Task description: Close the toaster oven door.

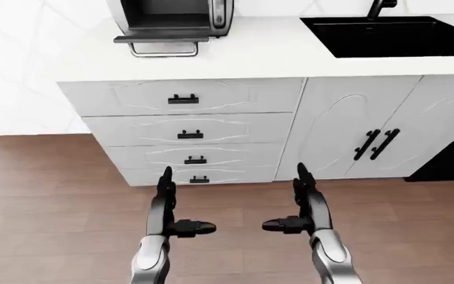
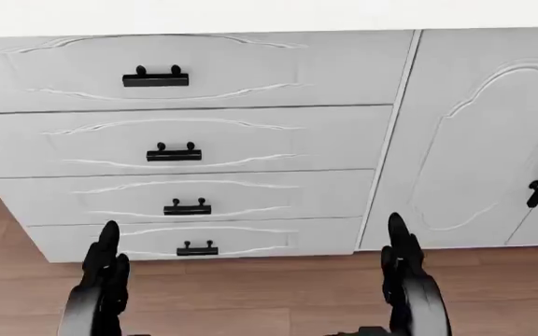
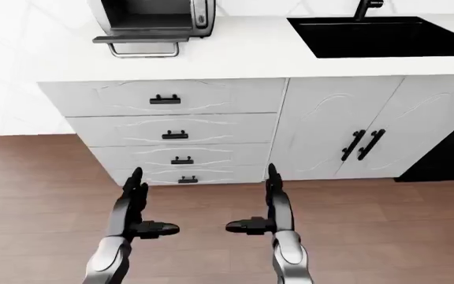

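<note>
While both hands hang low over the floor, neither holds anything: the left hand has its fingers straight up and spread from the thumb, which juts inward, and the right hand mirrors it, so both are fully open and empty. Going outward from the fingertips in the left-eye view, next comes the drawer stack with four black pulls, then the white counter edge, and only at the top of the view the toaster oven. Its door is dropped flat, sticking out toward the robot, with the handle a wire loop along its near edge; long axis of door and handle runs left-right in view. So the target lies up and away from the fingers, well apart from both, clearly left of the midline between them. The left hand sits almost straight below the handle, the right hand offset toward the sink, so my read is the left is the nearer and better lined up. The head view shows only drawers, cabinet doors and fingertips, no oven. Judgement: the approach isn't finished; the robot needs to step closer and raise an arm so the fingers get under the door's free edge, then push up and away.
</note>
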Controlling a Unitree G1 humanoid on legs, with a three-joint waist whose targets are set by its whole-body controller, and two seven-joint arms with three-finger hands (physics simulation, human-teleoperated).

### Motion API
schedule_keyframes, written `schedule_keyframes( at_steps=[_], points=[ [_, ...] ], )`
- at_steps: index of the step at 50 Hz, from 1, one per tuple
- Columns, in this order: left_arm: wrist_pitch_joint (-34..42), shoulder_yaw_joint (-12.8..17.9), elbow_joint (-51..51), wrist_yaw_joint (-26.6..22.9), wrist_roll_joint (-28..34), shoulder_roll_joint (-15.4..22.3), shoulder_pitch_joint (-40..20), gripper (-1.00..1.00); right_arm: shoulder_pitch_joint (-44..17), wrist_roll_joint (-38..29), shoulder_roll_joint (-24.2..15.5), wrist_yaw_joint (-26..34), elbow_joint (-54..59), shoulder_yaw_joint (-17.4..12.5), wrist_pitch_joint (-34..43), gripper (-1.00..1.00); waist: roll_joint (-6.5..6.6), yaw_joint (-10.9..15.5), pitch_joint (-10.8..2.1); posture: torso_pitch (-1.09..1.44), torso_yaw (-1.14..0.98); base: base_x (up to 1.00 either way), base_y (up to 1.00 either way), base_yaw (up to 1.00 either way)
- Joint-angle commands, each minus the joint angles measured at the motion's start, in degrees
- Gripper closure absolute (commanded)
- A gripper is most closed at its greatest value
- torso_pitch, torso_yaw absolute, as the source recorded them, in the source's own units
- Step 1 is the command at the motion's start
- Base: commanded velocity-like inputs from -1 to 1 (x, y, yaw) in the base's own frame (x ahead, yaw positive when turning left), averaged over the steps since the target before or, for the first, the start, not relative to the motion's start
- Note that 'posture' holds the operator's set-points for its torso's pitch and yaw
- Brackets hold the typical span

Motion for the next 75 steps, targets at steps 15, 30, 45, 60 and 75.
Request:
schedule_keyframes(
  at_steps=[15,30,45,60,75],
  points=[
    [8.4,6.6,-13.3,-1.5,-2.6,4.3,-5.1,-1.0,-3.7,0.4,-0.8,-0.2,-11.5,-0.9,3.3,-1.0,0.05,0.4,-4.7,0.0,0.0,0.0,0.0,0.0],
    [25.2,19.4,-26.5,-0.8,-13.0,11.8,-11.1,-1.0,-8.4,2.4,-3.6,1.2,-23.7,-4.8,14.4,-1.0,0.58,0.3,-5.0,0.0,0.0,0.0,0.0,0.0],
    [26.1,25.9,-26.7,-1.3,-16.4,19.0,-13.9,-1.0,-17.1,7.1,-11.0,0.9,-28.8,-13.1,23.3,-1.0,0.7,0.3,-4.04,0.0,0.0,0.0,0.0,0.0],
    [30.5,31.0,-26.4,0.0,-21.2,25.7,-17.3,-1.0,-19.3,9.1,-13.4,1.8,-32.6,-14.3,27.3,-1.0,1.05,0.2,-3.61,0.0,0.0,0.0,0.0,0.0],
    [29.1,35.0,-24.1,3.0,-24.4,31.7,-19.2,-1.0,-23.8,10.4,-18.2,0.5,-32.9,-17.4,30.5,-1.0,1.04,0.3,-3.31,0.0,0.0,0.0,0.0,0.0]
  ],
)
